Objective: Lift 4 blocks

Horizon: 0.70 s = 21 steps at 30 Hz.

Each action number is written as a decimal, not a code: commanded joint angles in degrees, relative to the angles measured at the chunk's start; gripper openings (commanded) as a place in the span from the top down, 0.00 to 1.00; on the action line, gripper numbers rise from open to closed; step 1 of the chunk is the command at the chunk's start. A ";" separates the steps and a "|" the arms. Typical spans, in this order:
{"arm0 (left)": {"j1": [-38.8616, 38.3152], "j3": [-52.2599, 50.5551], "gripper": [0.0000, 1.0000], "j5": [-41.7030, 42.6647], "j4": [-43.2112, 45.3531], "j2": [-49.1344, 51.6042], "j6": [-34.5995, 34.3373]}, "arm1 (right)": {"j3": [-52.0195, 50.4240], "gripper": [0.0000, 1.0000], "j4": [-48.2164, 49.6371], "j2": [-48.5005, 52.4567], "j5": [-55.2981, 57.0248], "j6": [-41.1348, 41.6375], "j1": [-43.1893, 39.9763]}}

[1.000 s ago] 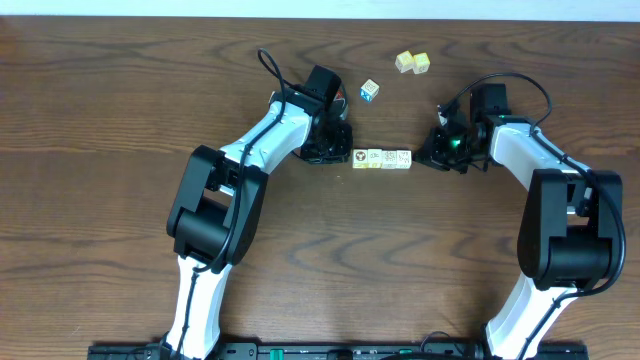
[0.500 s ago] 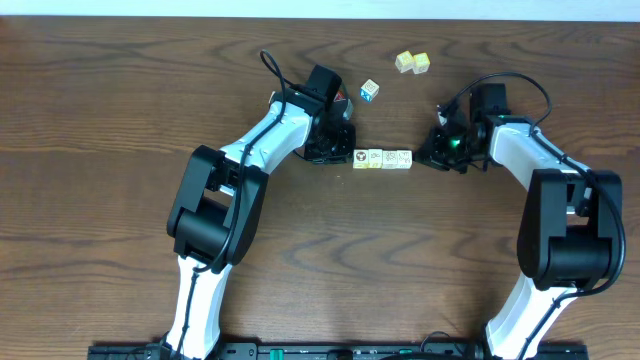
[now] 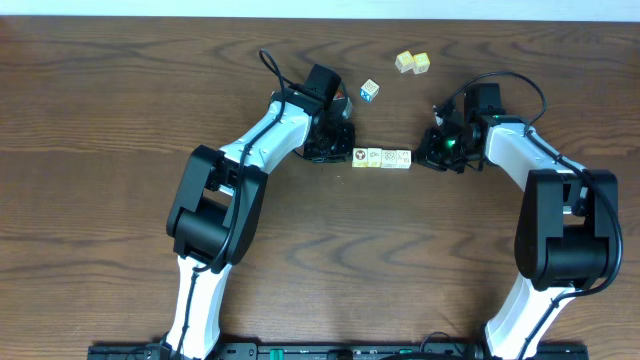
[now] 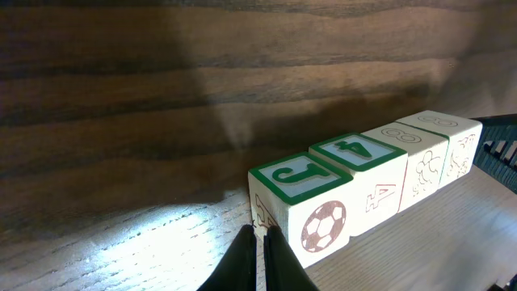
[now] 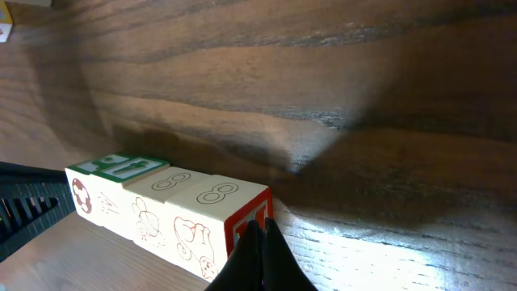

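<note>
Cream blocks (image 3: 375, 157) x4, yellow cubes (image 3: 404, 62) x2

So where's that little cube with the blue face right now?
In the overhead view, the small blue-faced cube sits alone between the left arm and the two yellow cubes, beyond the row of four cream blocks.

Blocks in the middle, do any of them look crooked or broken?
No, nothing stands out. The four blocks sit flat in one straight row, side by side, with the left tool and right tool shut at either end.
</note>
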 commanded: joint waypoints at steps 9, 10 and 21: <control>-0.35 -0.15 0.93 -5.92 0.22 0.79 1.09 | -0.33 0.99 0.35 0.81 -0.92 0.76 1.33; -0.35 -0.15 0.93 -5.92 0.22 0.79 1.07 | -0.33 0.99 0.35 0.81 -0.92 0.76 1.33; -0.37 -0.15 0.92 -5.81 0.42 0.83 0.72 | -0.33 0.99 0.35 0.81 -0.92 0.76 1.36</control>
